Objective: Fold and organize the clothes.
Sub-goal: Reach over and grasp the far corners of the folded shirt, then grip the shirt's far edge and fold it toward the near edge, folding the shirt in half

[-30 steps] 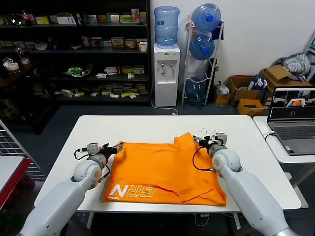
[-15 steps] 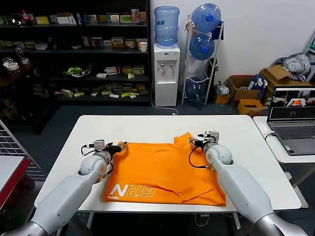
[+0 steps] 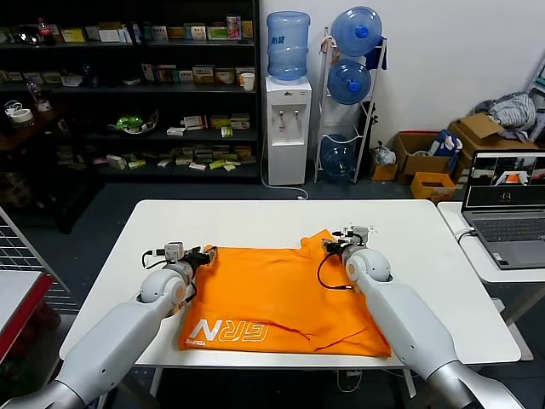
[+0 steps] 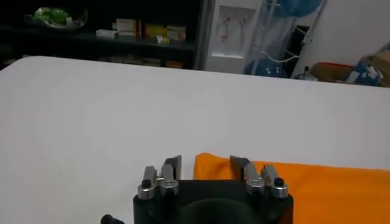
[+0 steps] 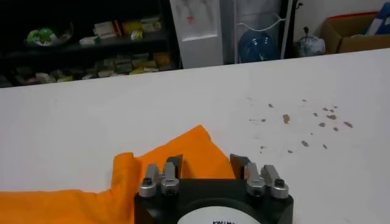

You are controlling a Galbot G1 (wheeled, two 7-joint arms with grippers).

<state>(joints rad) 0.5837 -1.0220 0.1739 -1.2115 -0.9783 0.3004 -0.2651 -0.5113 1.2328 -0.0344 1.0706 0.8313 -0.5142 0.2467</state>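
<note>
The bright orange T-shirt (image 3: 281,298) lies partly folded on the white table (image 3: 255,217), with white lettering at its near left edge. My left gripper (image 3: 209,252) is open at the shirt's far left corner; in the left wrist view (image 4: 206,163) that orange corner (image 4: 213,165) lies between the fingers. My right gripper (image 3: 328,245) is open at the raised far right corner; in the right wrist view (image 5: 206,162) the orange peak (image 5: 198,149) sits between the fingers.
A second table with an open laptop (image 3: 504,204) stands to the right. Shelves (image 3: 128,94), a water dispenser (image 3: 288,111) and spare bottles stand behind the table. Small crumbs (image 5: 304,122) lie on the table's far right part.
Both grippers have moved inward along the shirt's far edge, the left one to the right and the right one to the left. The shirt has kept its shape.
</note>
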